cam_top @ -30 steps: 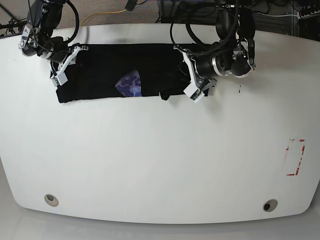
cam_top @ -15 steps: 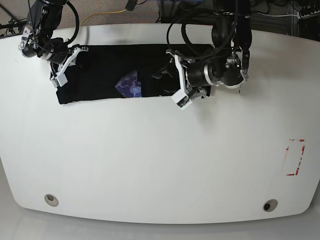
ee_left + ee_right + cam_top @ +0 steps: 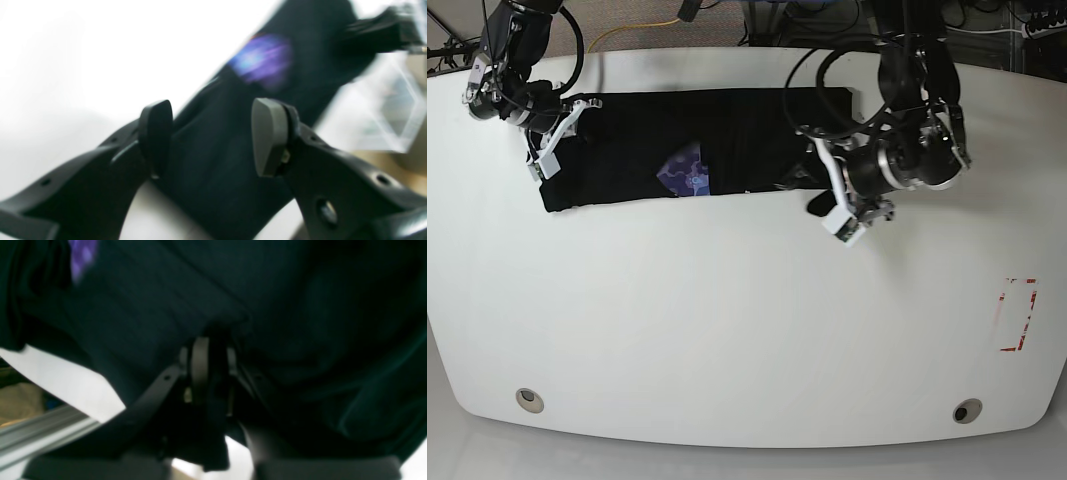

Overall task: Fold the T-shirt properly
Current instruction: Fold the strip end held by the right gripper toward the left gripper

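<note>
The left gripper (image 3: 213, 140) stands with its jaws spread wide and nothing between the pads, the black T-shirt (image 3: 233, 140) running beneath and beyond them in the blurred left wrist view. In the base view that gripper (image 3: 837, 205) hangs just off the shirt's near right corner, above bare white tabletop (image 3: 727, 320), its jaws holding no cloth. The right gripper (image 3: 208, 370) has its jaws pressed narrow on a fold of the T-shirt (image 3: 300, 306), dark fabric bunched over and around the pads in the right wrist view. Seen from the base camera, this right gripper (image 3: 545, 150) sits at the shirt's left end, at the far left of the tabletop.

The T-shirt (image 3: 677, 145) lies as a long, flat black band across the far side of the tabletop, stretching from the right gripper to near the left arm. A small purple-blue graphic (image 3: 687, 172) shows at its near edge, left of the band's middle; the same print appears as a smeared purple patch (image 3: 262, 60) in the left wrist view and as a sliver at the top left corner (image 3: 83, 255) of the right wrist view. A red-marked rectangle (image 3: 1017, 315) sits on the tabletop well apart from the shirt, near the right edge.
</note>
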Tool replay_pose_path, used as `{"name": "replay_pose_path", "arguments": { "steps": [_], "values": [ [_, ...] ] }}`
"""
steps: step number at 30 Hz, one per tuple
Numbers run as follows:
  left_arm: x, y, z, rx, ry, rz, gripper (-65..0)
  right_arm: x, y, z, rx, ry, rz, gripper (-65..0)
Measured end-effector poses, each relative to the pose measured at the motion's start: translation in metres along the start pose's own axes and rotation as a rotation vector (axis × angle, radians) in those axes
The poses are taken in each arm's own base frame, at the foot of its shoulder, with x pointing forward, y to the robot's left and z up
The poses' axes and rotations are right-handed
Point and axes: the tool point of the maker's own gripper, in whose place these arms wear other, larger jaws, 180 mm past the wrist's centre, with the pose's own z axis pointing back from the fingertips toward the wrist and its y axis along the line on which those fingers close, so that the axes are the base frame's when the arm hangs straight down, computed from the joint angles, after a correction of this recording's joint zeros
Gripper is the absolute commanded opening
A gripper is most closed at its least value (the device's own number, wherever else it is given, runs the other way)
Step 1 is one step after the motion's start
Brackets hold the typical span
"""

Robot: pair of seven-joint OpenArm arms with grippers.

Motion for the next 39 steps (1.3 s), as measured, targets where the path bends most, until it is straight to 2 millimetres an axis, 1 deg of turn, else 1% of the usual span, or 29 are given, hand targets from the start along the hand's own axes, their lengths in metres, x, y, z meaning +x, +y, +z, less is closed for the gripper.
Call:
{"name": "replay_pose_path", "arguments": {
  "steps": [1, 2, 4, 6, 7, 8, 9, 11, 13, 15, 19, 20, 22, 25, 26, 28, 30, 32, 34, 37, 39],
  "values": [
    [-0.009, 0.007, 0.004, 0.025, 0.028, 0.004, -30.4, 0.006, 0.001, 0.002, -0.002, -0.017, 0.014, -45.0],
    [-0.022, 0.016, 0.008, 0.059, 0.069, 0.003, -31.7, 0.014, 0.001, 0.008, -0.017, -0.038, 0.034, -40.7],
    [-0.043, 0.02, 0.014, 0.083, 0.125, 0.005, -37.6, 0.028, 0.0, 0.02, -0.046, -0.089, 0.057, -27.7],
    [-0.063, 0.014, 0.017, 0.07, 0.162, 0.023, -43.5, 0.038, -0.007, 0.036, -0.089, -0.126, 0.066, -18.4],
    [-0.069, 0.009, 0.017, 0.059, 0.16, 0.03, -46.5, 0.038, -0.012, 0.042, -0.112, -0.12, 0.066, -15.1],
    [-0.073, 0.005, 0.017, 0.05, 0.151, 0.038, -49.7, 0.039, -0.017, 0.047, -0.134, -0.117, 0.062, -13.2],
    [-0.076, 0.002, 0.017, 0.044, 0.145, 0.045, -51.8, 0.042, -0.024, 0.051, -0.16, -0.118, 0.052, -13.3],
    [-0.075, 0.001, 0.015, 0.039, 0.116, 0.055, -53.6, 0.05, -0.034, 0.057, -0.181, -0.151, 0.024, -13.2],
    [-0.072, 0.002, 0.014, 0.036, 0.08, 0.063, -53.7, 0.06, -0.046, 0.062, -0.186, -0.217, -0.031, -13.2],
    [-0.077, 0.002, 0.013, 0.032, 0.085, 0.076, -53.7, 0.058, -0.057, 0.061, -0.177, -0.232, -0.088, -13.2],
    [-0.102, 0.0, 0.006, 0.008, 0.14, 0.136, -53.7, 0.031, -0.092, 0.058, -0.184, -0.157, -0.218, -13.3],
    [-0.105, -0.001, 0.004, 0.005, 0.148, 0.145, -53.7, 0.028, -0.098, 0.057, -0.187, -0.144, -0.241, -13.3],
    [-0.105, 0.0, 0.003, 0.0, 0.146, 0.151, -53.7, 0.029, -0.108, 0.056, -0.171, -0.152, -0.277, -13.3],
    [-0.106, 0.0, 0.002, -0.001, 0.147, 0.153, -53.7, 0.041, -0.112, 0.053, -0.149, -0.223, -0.296, -13.3],
    [-0.106, 0.001, 0.002, 0.0, 0.148, 0.152, -53.7, 0.042, -0.113, 0.051, -0.144, -0.237, -0.305, -13.3],
    [-0.109, 0.002, 0.003, 0.01, 0.16, 0.147, -53.7, 0.034, -0.116, 0.048, -0.137, -0.219, -0.332, -13.3],
    [-0.11, 0.003, 0.003, 0.017, 0.164, 0.144, -53.7, 0.021, -0.118, 0.043, -0.132, -0.193, -0.366, -13.3],
    [-0.111, 0.004, 0.002, 0.029, 0.171, 0.137, -53.7, 0.022, -0.115, 0.04, -0.116, -0.204, -0.362, -13.3],
    [-0.111, 0.005, 0.002, 0.032, 0.173, 0.136, -53.7, 0.024, -0.11, 0.033, -0.102, -0.184, -0.339, -13.5],
    [-0.112, 0.005, 0.002, 0.035, 0.176, 0.133, -53.7, 0.029, -0.091, 0.016, -0.046, -0.197, -0.327, -14.1],
    [-0.112, 0.006, 0.002, 0.037, 0.178, 0.132, -53.7, 0.031, -0.079, 0.009, -0.014, -0.223, -0.323, -17.9]
  ]
}}
